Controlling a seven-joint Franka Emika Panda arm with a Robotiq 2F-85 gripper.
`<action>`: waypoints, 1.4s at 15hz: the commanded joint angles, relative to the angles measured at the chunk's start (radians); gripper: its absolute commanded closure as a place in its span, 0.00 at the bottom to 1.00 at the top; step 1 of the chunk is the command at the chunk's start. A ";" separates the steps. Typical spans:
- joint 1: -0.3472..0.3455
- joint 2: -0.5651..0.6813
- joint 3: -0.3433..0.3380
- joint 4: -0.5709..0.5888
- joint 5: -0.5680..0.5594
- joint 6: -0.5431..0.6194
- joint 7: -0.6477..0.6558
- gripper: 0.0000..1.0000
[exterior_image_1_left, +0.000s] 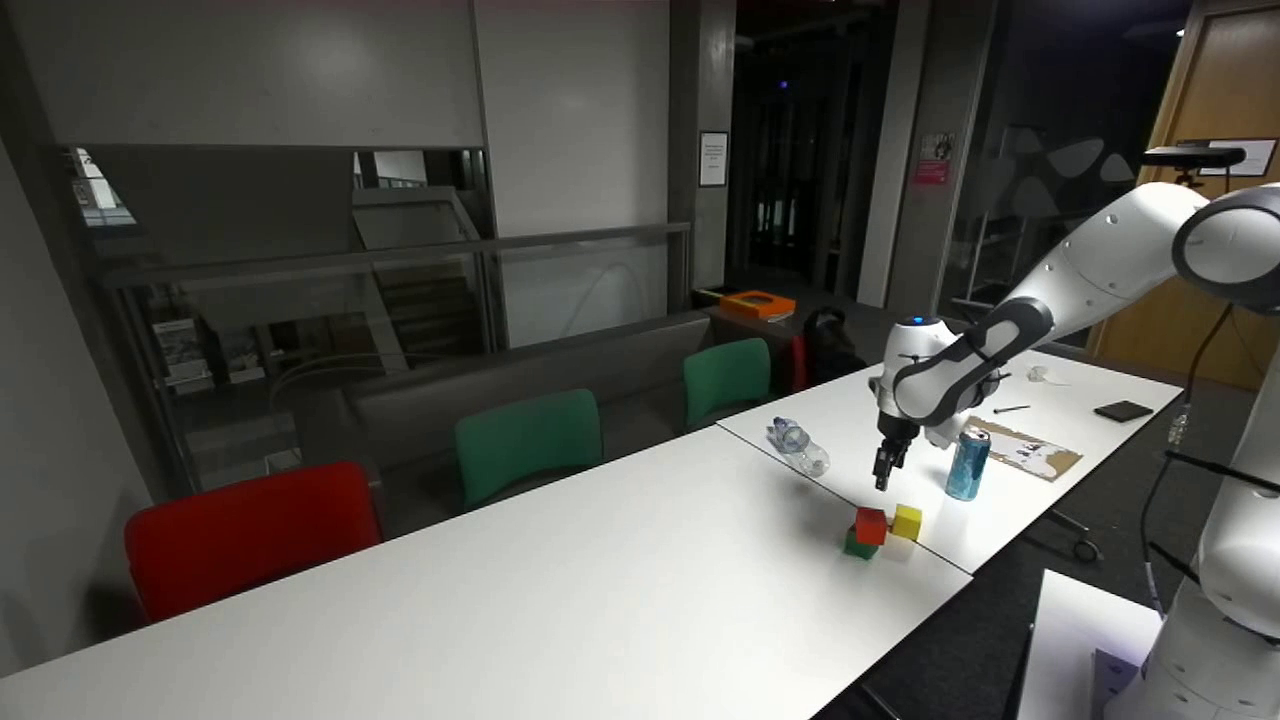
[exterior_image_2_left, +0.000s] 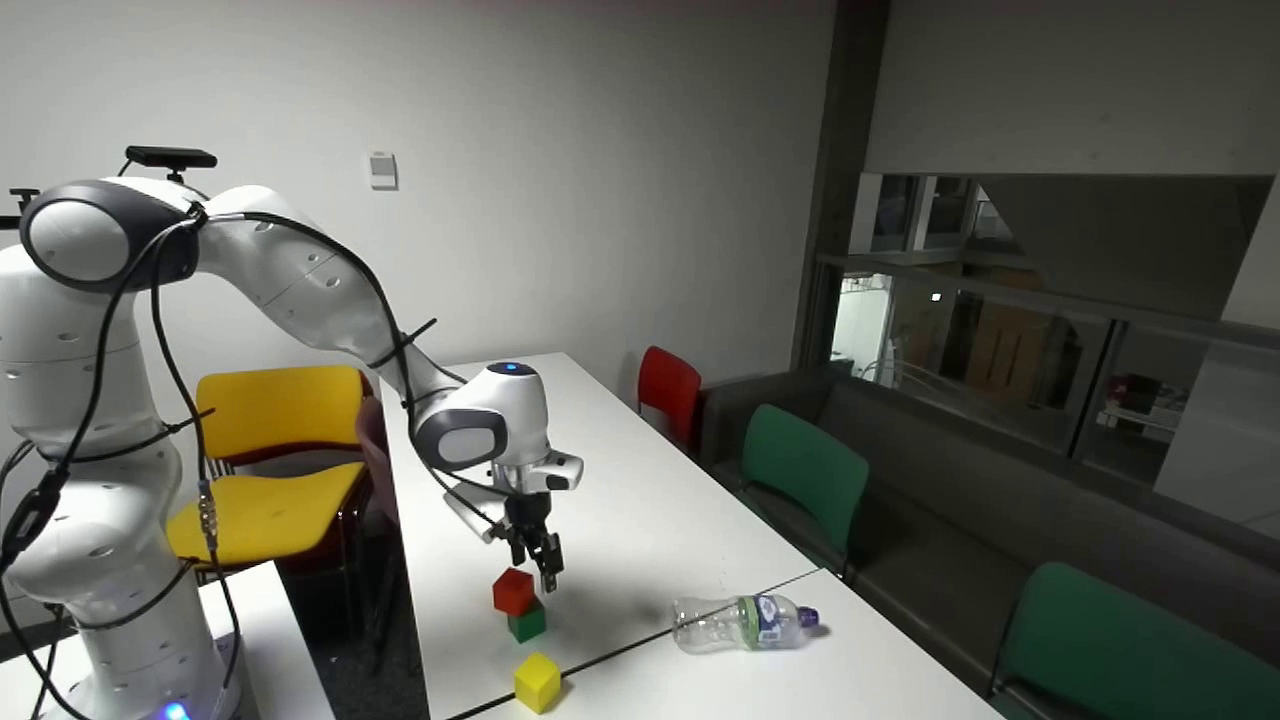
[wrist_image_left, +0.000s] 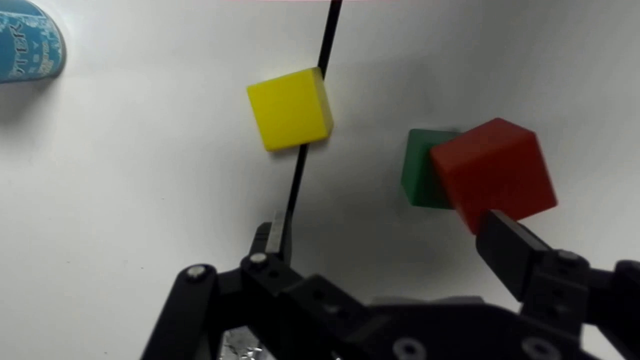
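My gripper (wrist_image_left: 385, 224) stands open with nothing between its fingers. In both exterior views it hangs above the white table, close to a red cube (exterior_image_2_left: 514, 592). That red cube (wrist_image_left: 500, 172) rests on a green cube (wrist_image_left: 422, 170), turned and shifted off its centre. In the wrist view the right finger (wrist_image_left: 510, 250) overlaps the red cube's near corner, but an exterior view shows a small gap between gripper (exterior_image_1_left: 884, 478) and red cube (exterior_image_1_left: 870, 526). A yellow cube (wrist_image_left: 290, 110) sits apart from the stack, on the dark seam between the tables.
A blue can (exterior_image_1_left: 968, 465) stands upright near the yellow cube. A clear plastic bottle (exterior_image_2_left: 745, 622) lies on its side. Farther along are a cardboard piece (exterior_image_1_left: 1055, 462) and a flat black object (exterior_image_1_left: 1122, 411). Green chairs (exterior_image_1_left: 528, 445) and a red chair (exterior_image_1_left: 250, 540) line the table.
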 joint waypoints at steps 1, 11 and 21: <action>0.046 -0.091 0.031 -0.059 -0.035 -0.038 0.017 0.00; 0.076 -0.042 0.050 -0.022 -0.215 -0.063 0.008 0.00; 0.067 0.004 0.036 -0.016 -0.157 -0.028 -0.338 0.00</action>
